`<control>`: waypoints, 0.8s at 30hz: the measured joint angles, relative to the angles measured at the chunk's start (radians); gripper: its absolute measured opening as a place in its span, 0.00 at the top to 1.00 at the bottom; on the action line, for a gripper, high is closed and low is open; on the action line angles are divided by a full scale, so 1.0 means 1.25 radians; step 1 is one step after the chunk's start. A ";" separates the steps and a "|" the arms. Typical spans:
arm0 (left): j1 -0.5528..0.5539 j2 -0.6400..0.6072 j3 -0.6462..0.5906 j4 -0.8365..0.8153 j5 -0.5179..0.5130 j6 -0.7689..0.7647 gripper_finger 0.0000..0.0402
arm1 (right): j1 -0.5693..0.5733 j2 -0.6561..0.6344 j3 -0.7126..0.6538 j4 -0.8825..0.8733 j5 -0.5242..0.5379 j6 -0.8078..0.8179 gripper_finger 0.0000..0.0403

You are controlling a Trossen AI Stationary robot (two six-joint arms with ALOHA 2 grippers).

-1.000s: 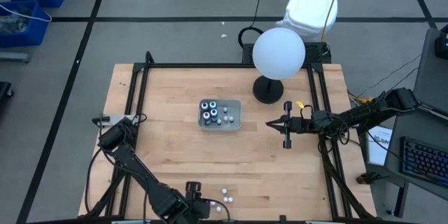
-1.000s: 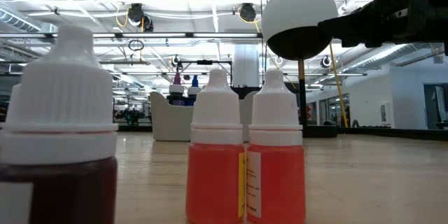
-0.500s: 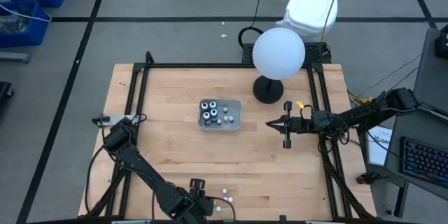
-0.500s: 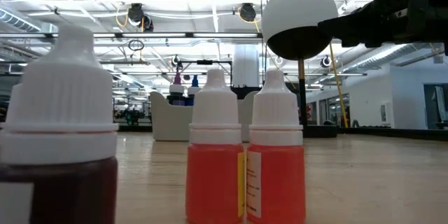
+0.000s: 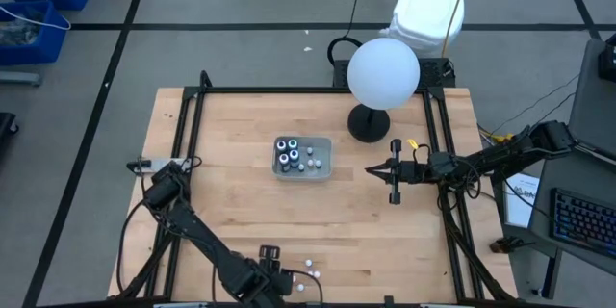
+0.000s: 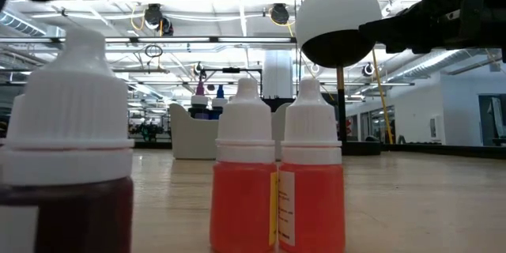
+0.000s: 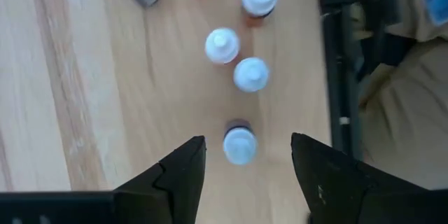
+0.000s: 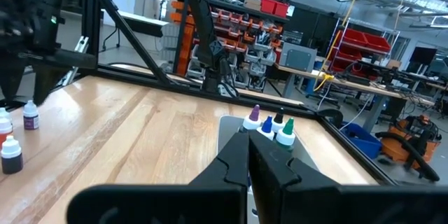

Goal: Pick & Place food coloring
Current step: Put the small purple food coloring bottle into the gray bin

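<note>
Hovering with fingers spread, the left gripper (image 7: 245, 161) straddles a white-capped bottle (image 7: 239, 144) (untouched); right gripper (image 5: 371, 169) closed.

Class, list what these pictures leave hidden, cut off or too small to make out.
- High view: left pincer partly cut off by the bottom edge; loose bottles too small to count.
- Low view: near dark bottle cut off by the edge.
- High view: tray bottles' colours too small.
</note>
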 joint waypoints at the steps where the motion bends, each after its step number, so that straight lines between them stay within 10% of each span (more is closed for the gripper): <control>1: 0.000 0.000 -0.008 0.007 0.000 -0.007 0.47 | 0.000 0.000 0.000 0.000 0.000 0.000 1.00; 24: 0.000 0.000 -0.027 0.015 -0.001 -0.005 0.47 | 0.000 0.000 0.000 0.000 0.001 0.000 1.00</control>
